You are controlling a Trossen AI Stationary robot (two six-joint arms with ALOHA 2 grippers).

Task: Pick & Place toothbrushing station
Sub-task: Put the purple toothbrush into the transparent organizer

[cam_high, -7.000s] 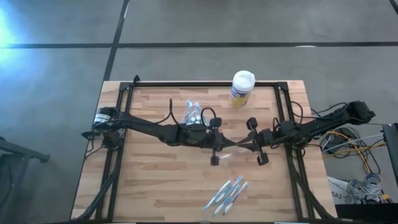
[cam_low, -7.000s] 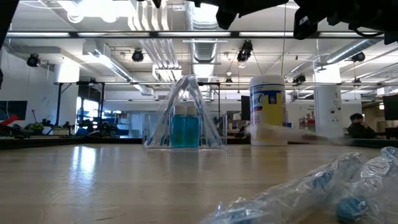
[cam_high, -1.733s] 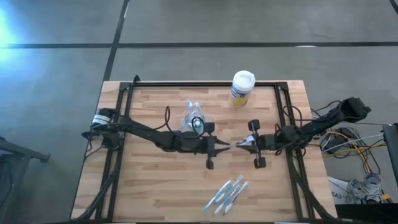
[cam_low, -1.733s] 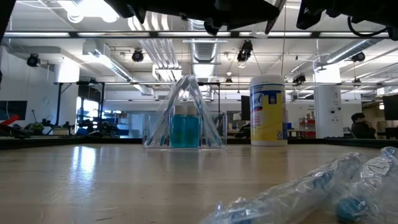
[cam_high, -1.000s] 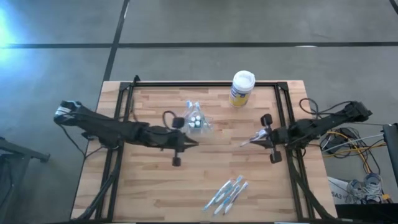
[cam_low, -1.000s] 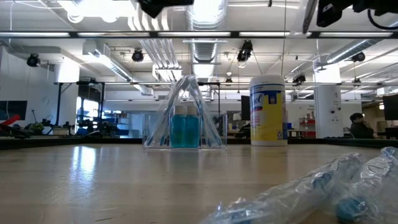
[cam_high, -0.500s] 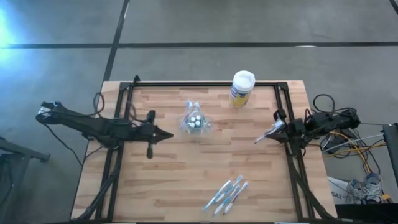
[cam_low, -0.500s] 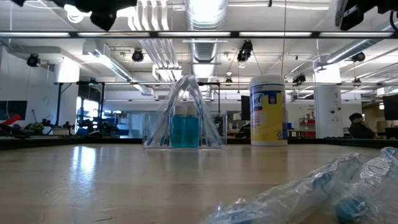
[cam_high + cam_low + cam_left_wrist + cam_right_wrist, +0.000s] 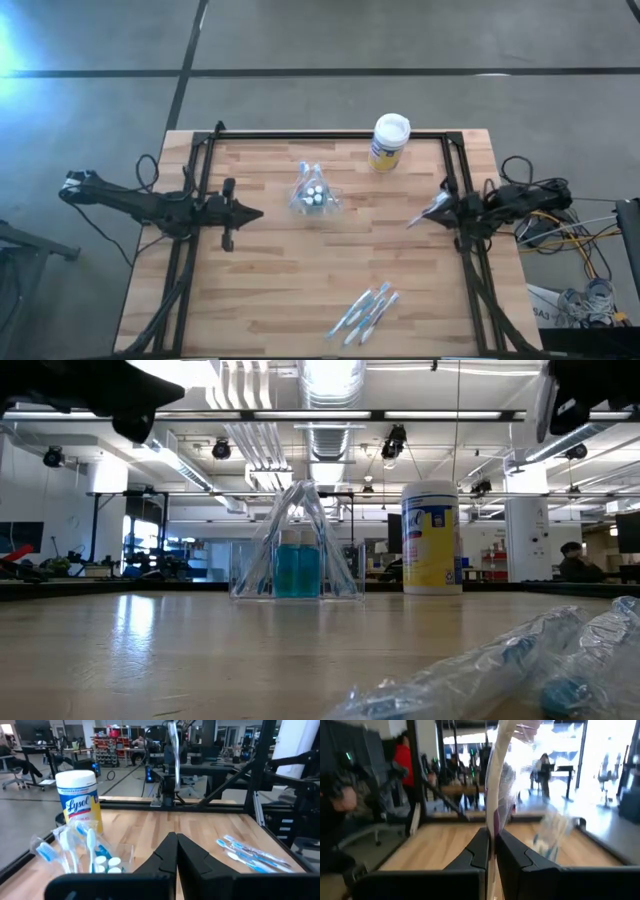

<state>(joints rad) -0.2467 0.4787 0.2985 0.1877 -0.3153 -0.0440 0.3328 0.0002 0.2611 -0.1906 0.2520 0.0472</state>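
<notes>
Counter (image 9: 280,290): pale wood planks in butcher-block strips, rimmed by a black metal frame.
Canister (image 9: 389,142): white-lidded cylinder with a yellow-and-blue label, upright near the far edge, well apart from my grippers.
Toothbrushing station (image 9: 314,193): small clear plastic holder, tent-shaped from the low view, standing mid-counter toward the far side; slim toothbrushes with white and blue heads lean in it, beside tiny white-capped teal bottles.
Loose toothbrushes (image 9: 364,312): a fanned cluster in crinkly clear wrappers, lying flat near the counter's front edge.
My left gripper (image 9: 256,212): over the counter's left side, left of the station and apart from it; fingers pressed together, nothing between them.
My right gripper (image 9: 431,213): at the counter's right edge, pinched tight on a thin wrapped toothbrush (image 9: 499,775), white with a pink streak, its film clear and glossy.
</notes>
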